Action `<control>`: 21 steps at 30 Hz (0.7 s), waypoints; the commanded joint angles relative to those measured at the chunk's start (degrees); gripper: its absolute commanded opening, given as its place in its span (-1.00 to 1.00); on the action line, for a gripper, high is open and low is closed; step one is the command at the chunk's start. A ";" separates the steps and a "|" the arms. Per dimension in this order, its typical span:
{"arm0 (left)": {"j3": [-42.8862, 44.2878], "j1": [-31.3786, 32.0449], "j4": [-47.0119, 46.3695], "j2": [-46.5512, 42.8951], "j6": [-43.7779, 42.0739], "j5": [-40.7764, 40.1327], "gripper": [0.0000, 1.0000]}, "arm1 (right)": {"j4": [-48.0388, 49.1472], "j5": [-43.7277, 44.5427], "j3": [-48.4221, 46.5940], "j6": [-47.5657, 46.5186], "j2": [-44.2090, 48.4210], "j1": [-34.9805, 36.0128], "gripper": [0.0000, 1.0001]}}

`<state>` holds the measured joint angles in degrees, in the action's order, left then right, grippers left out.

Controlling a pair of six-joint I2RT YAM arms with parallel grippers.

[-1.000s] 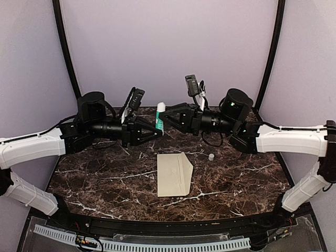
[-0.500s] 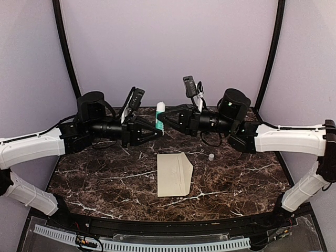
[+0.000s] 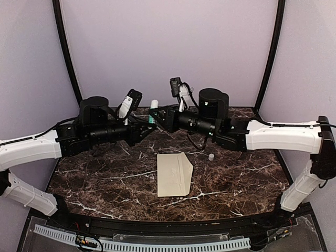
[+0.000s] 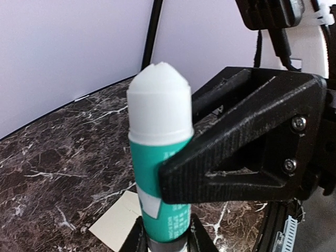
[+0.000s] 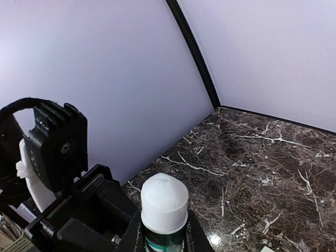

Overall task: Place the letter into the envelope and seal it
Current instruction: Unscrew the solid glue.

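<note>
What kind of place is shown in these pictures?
Probably a robot test booth: a left arm and a right arm at a marble-look table, plain lilac walls close around it, black frame poles.

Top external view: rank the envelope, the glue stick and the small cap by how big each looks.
1. envelope, by far the largest
2. glue stick, only partly visible and raised off the table, yet clearly bigger than the cap
3. small cap

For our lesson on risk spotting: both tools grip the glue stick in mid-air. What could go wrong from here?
1. The left tool and right tool both clamp the glue stick; opposed pulls could twist it loose.
2. If it falls, its uncapped tip could smear the envelope.
</note>
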<state>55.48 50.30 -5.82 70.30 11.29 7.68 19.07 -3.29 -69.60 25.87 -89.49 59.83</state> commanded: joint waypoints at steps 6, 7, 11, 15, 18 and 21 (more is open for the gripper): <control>2.58 2.55 2.81 2.74 -4.75 -17.63 -1.00 | -7.74 15.38 -9.80 3.38 -5.54 7.09 -1.00; 2.55 2.62 2.78 2.91 -4.62 -17.84 -1.00 | -7.89 15.74 -9.94 3.52 -5.66 7.18 -1.00; 1.97 2.64 1.52 2.13 -3.60 -16.40 -1.00 | -7.86 17.11 -9.11 3.14 -4.73 7.08 -1.00; 1.98 2.56 0.79 0.68 -2.54 -10.56 -0.76 | -7.43 19.00 -6.84 1.57 -2.00 6.61 -1.00; 2.08 2.52 -0.01 -0.45 -1.71 -0.99 0.24 | -6.53 18.31 -4.15 1.38 0.61 4.55 -1.00; 2.08 2.52 -0.21 -1.39 -0.99 4.45 0.60 | -3.64 14.56 0.29 0.55 3.72 1.88 -1.00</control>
<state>56.23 52.66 -3.68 71.92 9.19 1.91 10.20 14.76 -73.58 27.40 -90.91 64.25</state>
